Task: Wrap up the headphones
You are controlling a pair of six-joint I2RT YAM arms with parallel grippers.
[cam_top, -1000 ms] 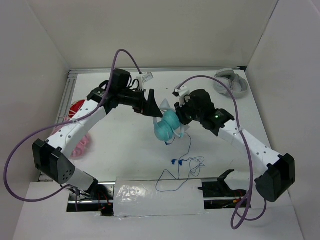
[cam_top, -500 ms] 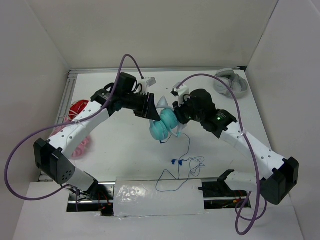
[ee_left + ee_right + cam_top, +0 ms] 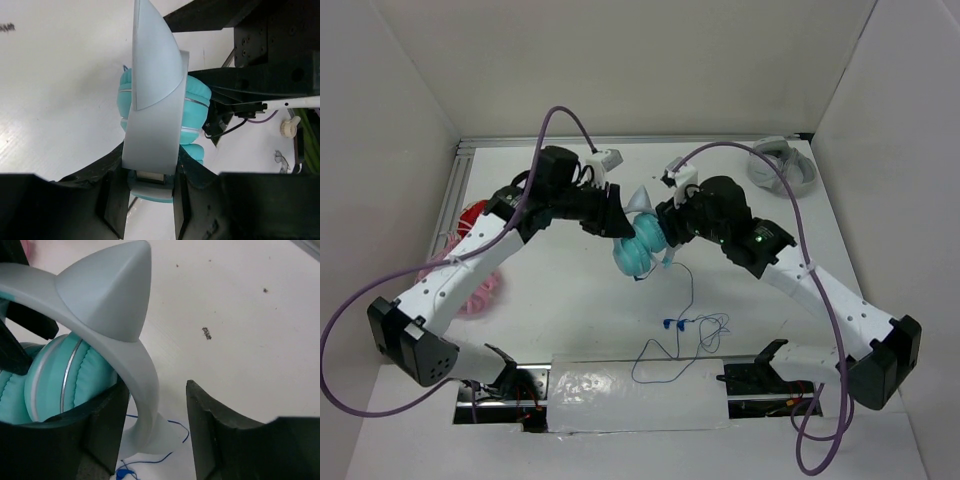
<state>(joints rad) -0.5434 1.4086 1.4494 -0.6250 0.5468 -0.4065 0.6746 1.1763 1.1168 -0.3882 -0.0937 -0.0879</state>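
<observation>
The teal headphones (image 3: 638,250) with a white cat-ear headband hang above the table's middle, between both arms. My left gripper (image 3: 620,222) is shut on the headband (image 3: 152,115); both pads press its sides in the left wrist view (image 3: 147,181). My right gripper (image 3: 666,222) is open around the other end of the headband (image 3: 145,405), which lies against the left finger with a gap to the right finger (image 3: 157,390). The teal ear cups (image 3: 60,375) sit folded together. The thin blue cable (image 3: 688,322) trails down onto the table in loose loops.
Grey-white headphones (image 3: 780,165) lie at the back right corner. Red (image 3: 472,215) and pink headphones (image 3: 482,290) lie at the left edge under my left arm. White walls close in the table on three sides.
My left gripper closed on the headband and my right gripper opened, letting go of it. The headphones shifted slightly left and back with the left arm.
</observation>
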